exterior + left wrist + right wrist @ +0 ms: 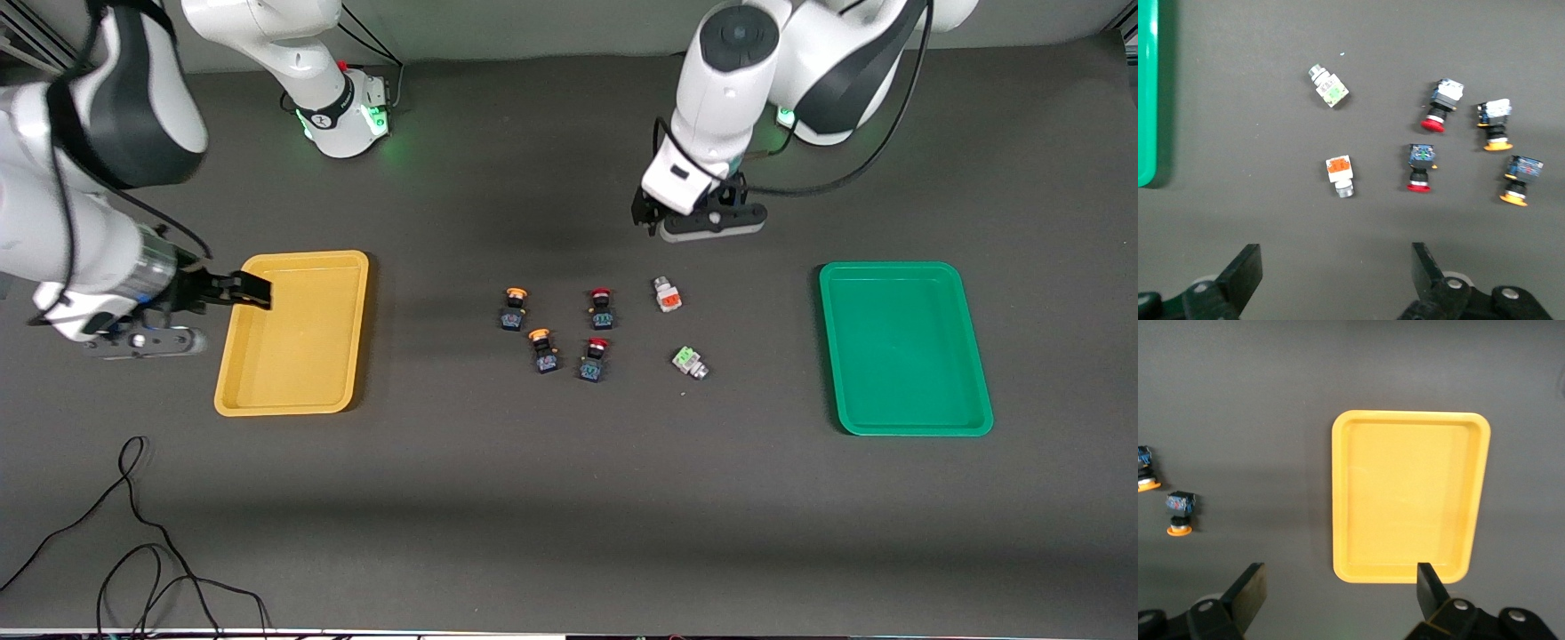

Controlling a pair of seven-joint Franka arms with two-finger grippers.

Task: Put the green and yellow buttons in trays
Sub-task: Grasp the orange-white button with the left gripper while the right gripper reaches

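Both trays lie bare, red-capped buttons (602, 308) crowd the yellow-capped buttons (514, 308) mid-table, while the left gripper (702, 216) and the right gripper (233, 291) hover open.

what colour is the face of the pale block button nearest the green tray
Bright green, on the small pale grey-white block button; clearest in the left wrist view.

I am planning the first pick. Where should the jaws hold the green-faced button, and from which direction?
Probably from above, with the open left gripper closing across the flat sides of the green-faced button's pale square block. It lies on its side, apart from its neighbours, and its metal end looks round and slippery.
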